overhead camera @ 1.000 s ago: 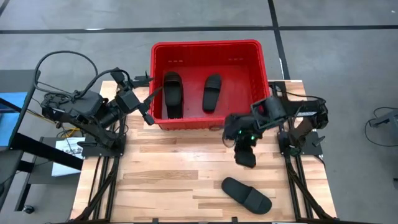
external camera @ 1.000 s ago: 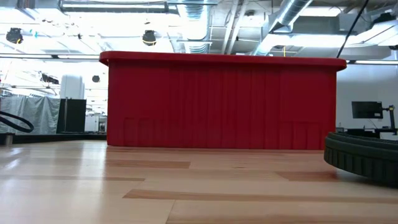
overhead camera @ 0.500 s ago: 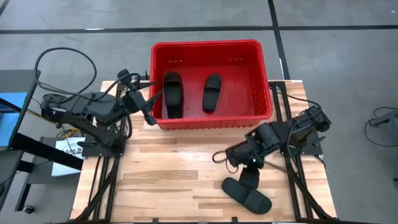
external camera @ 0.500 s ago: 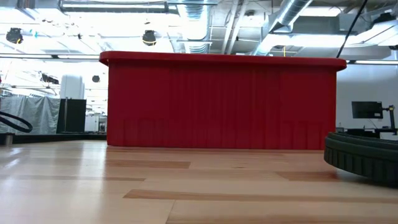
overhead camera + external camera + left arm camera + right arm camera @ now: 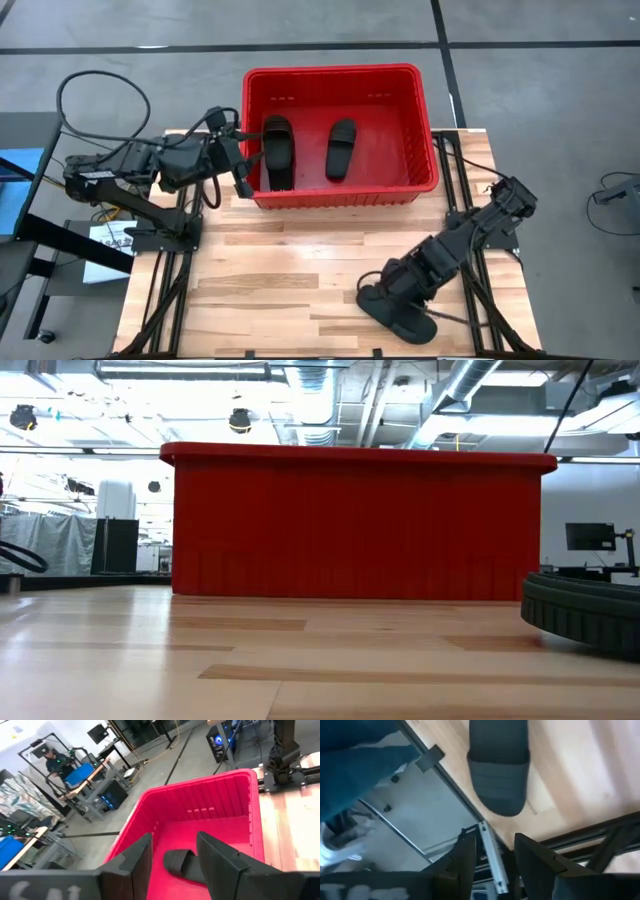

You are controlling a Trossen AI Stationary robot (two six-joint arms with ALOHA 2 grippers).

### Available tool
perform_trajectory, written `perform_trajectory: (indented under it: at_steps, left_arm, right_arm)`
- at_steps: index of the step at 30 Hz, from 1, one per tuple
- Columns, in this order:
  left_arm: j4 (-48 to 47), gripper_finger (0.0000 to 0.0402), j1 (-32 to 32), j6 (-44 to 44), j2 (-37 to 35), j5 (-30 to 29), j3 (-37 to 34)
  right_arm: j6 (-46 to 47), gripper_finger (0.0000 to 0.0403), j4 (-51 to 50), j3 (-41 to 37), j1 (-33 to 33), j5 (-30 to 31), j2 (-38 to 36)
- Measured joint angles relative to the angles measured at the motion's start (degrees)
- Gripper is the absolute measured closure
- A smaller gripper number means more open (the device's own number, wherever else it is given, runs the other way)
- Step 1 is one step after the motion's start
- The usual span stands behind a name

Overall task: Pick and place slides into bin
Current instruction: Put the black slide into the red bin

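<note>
— Where do you work?
— In a big lab hall. Over my wooden table (image 5: 300, 290) I see a bare concrete floor (image 5: 120, 70), silver air ducts (image 5: 470, 380) on the open ceiling, and desks with monitors (image 5: 97, 733) farther off.

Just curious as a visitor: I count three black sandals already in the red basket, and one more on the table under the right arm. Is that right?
Not quite. The high view shows only two slides inside the bin, not three. The rest holds: one slide lies on the table, under the right gripper.
</note>
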Motion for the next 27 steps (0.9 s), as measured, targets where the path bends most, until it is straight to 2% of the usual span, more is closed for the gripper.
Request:
perform_trajectory:
  at_steps: [5, 13, 17, 23, 27]
  left_arm:
    - [-0.04, 0.0256, 1.63, -0.42, 0.01, 2.99, 0.0]
    - [-0.04, 0.0256, 3.49, -0.44, 0.01, 7.57, 0.0]
    - [-0.03, 0.0256, 4.02, -0.44, 0.01, 7.72, 0.0]
    - [-0.04, 0.0256, 5.0, -0.44, 0.01, 9.27, 0.0]
    - [-0.04, 0.0256, 5.55, -0.42, 0.01, 10.21, 0.0]
  right_arm:
    - [11.82, 0.0276, 4.25, -2.88, 3.72, -0.25, 0.0]
    - [26.97, 0.0276, 13.63, -7.77, 9.49, -4.27, 0.0]
    - [32.71, 0.0276, 18.47, -10.45, 11.24, -0.99, -0.01]
    - [42.64, 0.0276, 19.31, -13.75, 12.91, 5.31, 0.0]
    - [51.78, 0.0276, 21.85, -16.6, 12.99, 6.45, 0.0]
